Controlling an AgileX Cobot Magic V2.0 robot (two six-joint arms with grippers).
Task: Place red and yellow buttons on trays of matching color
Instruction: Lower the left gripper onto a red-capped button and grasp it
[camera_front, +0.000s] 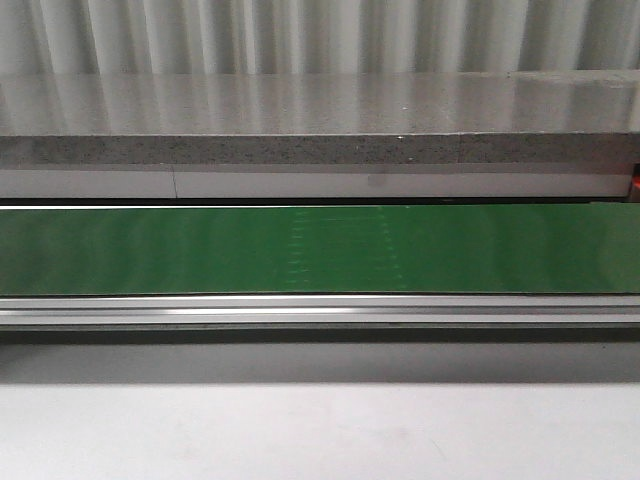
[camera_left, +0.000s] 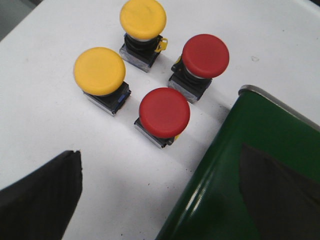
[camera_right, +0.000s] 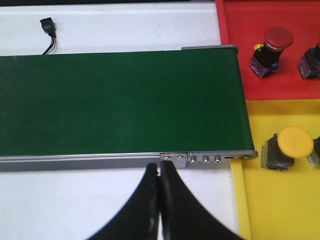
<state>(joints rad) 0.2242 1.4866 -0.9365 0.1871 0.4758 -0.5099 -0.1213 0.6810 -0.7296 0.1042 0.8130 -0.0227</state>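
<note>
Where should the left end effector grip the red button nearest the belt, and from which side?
Probably from straight above. Grip the red button across its round mushroom cap, or just under it on the square black base. It stands upright on the white table, with gaps to its neighbours. The left end effector is open wide enough.

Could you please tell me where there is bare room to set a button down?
The green belt is bare along its length. The yellow tray is free below its button. It is crowded around the four buttons on the white table.
</note>
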